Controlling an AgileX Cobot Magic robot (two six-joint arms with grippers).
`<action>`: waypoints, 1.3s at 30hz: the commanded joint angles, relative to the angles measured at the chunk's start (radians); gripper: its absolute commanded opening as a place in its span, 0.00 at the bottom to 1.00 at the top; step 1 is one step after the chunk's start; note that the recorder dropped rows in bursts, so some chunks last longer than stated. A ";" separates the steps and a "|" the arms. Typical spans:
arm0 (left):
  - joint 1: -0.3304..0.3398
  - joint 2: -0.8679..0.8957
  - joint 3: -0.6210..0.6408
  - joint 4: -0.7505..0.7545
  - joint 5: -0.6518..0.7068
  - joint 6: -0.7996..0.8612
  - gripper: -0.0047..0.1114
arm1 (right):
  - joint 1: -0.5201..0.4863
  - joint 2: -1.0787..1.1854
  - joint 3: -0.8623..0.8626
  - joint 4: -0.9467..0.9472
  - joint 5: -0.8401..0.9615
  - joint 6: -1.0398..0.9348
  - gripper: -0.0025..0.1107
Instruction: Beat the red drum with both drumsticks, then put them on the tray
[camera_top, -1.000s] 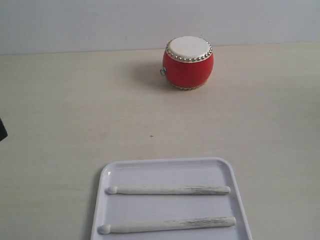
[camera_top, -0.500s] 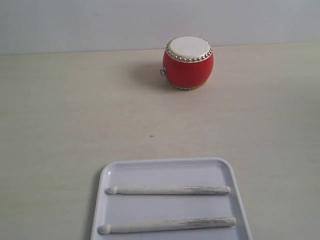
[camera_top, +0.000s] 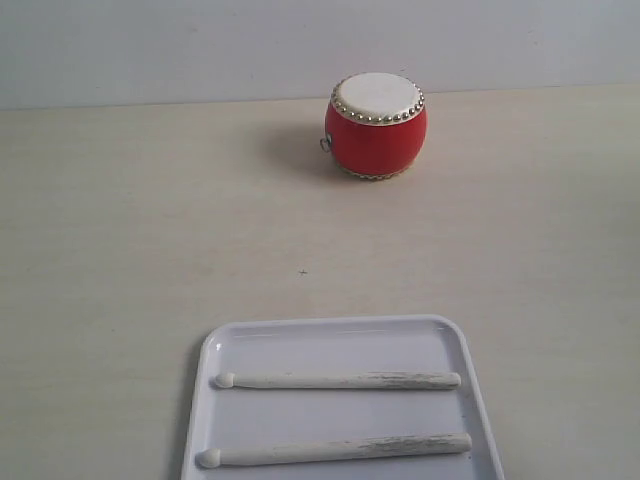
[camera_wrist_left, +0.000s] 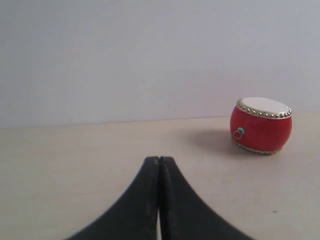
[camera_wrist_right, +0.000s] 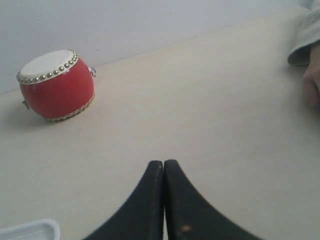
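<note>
The red drum (camera_top: 377, 124) stands upright at the back of the table, its cream head up; it also shows as the drum (camera_wrist_left: 261, 125) in the left wrist view and the drum (camera_wrist_right: 56, 85) in the right wrist view. Two pale drumsticks lie side by side on the white tray (camera_top: 340, 335) at the front: the far drumstick (camera_top: 338, 380) and the near drumstick (camera_top: 335, 450), tips to the left. My left gripper (camera_wrist_left: 159, 160) is shut on nothing, well back from the drum. My right gripper (camera_wrist_right: 163, 163) is shut and empty too. Neither gripper shows in the exterior view.
A corner of the tray (camera_wrist_right: 30, 230) shows in the right wrist view. A person's hand and sleeve (camera_wrist_right: 310, 55) rest on the table at that view's edge. A pale wall runs behind the table.
A dark part of the left arm at the exterior view's left edge one second ago has gone out of view. Drum, tray and sticks have not moved.
</note>
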 joint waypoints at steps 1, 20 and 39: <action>0.004 -0.006 0.003 -0.033 -0.048 0.004 0.04 | -0.008 -0.003 0.005 -0.030 -0.019 0.031 0.02; 0.004 -0.006 -0.016 1.324 -0.209 -1.277 0.04 | -0.008 -0.003 0.005 -0.030 -0.017 0.031 0.02; 0.004 -0.006 0.003 1.531 -0.243 -1.422 0.04 | -0.006 -0.003 0.005 -0.030 -0.017 0.031 0.02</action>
